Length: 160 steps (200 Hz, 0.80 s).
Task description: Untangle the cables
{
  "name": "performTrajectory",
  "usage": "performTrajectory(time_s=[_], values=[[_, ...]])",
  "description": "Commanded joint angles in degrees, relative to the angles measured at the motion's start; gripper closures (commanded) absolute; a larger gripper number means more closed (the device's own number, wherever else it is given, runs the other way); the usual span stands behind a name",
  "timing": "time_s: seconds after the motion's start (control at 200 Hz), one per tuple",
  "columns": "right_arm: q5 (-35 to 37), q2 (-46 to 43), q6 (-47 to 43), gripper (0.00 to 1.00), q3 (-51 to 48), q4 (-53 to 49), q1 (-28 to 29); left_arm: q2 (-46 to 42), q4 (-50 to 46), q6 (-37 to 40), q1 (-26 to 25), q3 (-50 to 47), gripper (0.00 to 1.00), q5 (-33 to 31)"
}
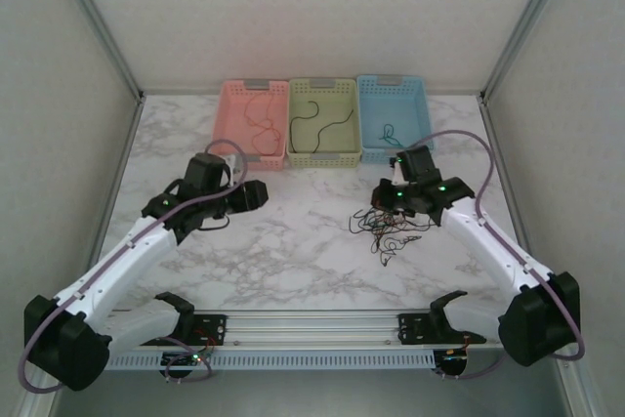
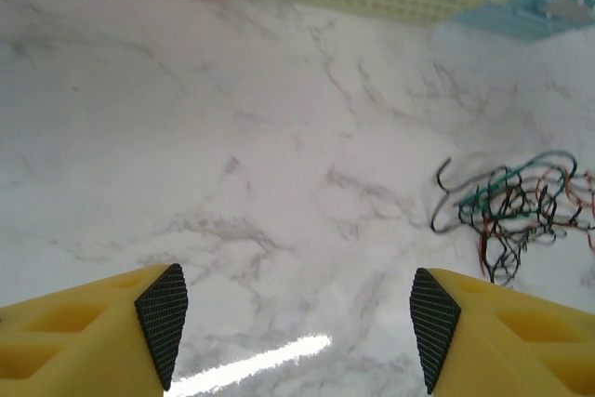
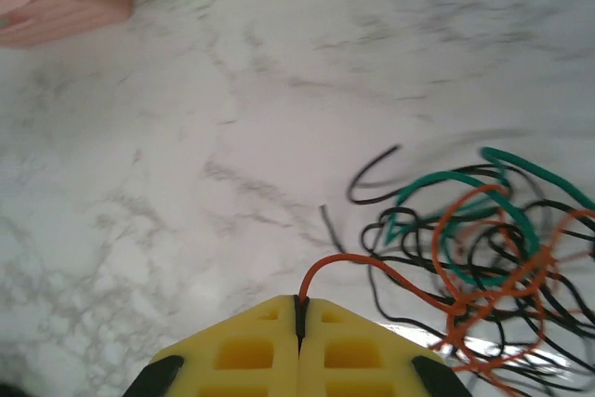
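Remaining: cables point(image 1: 391, 227) tangled on table point(image 1: 293, 251), beside right gripper point(image 3: 299, 309).
Done: seemingly a few strands point(image 1: 312, 124) across pink basket point(image 1: 227, 114), yellow basket point(image 1: 294, 114), blue basket point(image 1: 423, 109).
Right gripper: pressed together, pinching red-orange cable point(image 3: 358, 259).
Left gripper point(image 2: 297, 318): spread, empty.

No text, brand, number or sign can be read. On the small grey tab point(image 1: 256, 84) at the far rim of the pink perforated plastic basket point(image 1: 249, 160), nothing legible is made out.
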Motion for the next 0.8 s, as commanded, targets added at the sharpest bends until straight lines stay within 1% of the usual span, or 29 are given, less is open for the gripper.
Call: performTrajectory(time_s=[0.0,0.11,0.145,0.185,0.195,0.22,0.355,0.4,0.48,0.541,0.796], values=[[0.91,3.69,3.43,1.00,5.91,2.18,6.52,-3.56,2.87,-2.53,-0.69,-2.63,0.34,-0.05],[2.82,7.07,3.80,1.00,12.93,1.32,13.69,-5.88,0.40,-1.69,-0.69,-3.27,0.34,-1.65],[3.00,7.47,3.77,1.00,14.99,1.23,15.06,-6.68,-0.10,-1.50,-0.69,-3.48,0.34,-1.91],[3.16,7.81,3.89,1.00,17.12,1.12,15.26,-7.24,-0.64,-1.58,-0.69,-3.63,0.35,-1.90],[3.16,7.80,3.97,1.00,17.61,1.08,16.37,-7.41,-0.62,-1.63,-0.69,-3.70,0.35,-1.81],[3.00,7.64,4.02,1.00,18.64,1.03,16.94,-7.77,-0.64,-1.88,-0.69,-3.97,0.36,-1.43],[1.84,6.34,3.35,1.00,21.34,1.65,17.01,-10.52,-1.26,-2.79,-0.69,-4.89,0.37,-0.81],[3.07,6.09,2.37,1.00,21.01,1.65,16.96,-11.25,-1.52,-2.88,-0.69,-5.14,0.37,-0.70],[8.40,6.70,1.13,1.00,19.56,-0.81,16.92,-11.53,-1.32,-3.04,-0.69,-5.66,0.38,-0.30],[10.70,7.54,0.71,1.00,17.42,-1.08,16.92,-10.97,-0.58,-3.23,-0.69,-6.30,0.39,0.45],[14.95,10.52,1.64,1.00,6.98,1.79,16.92,-8.11,1.04,-3.67,-0.85,-8.41,0.42,0.85]])
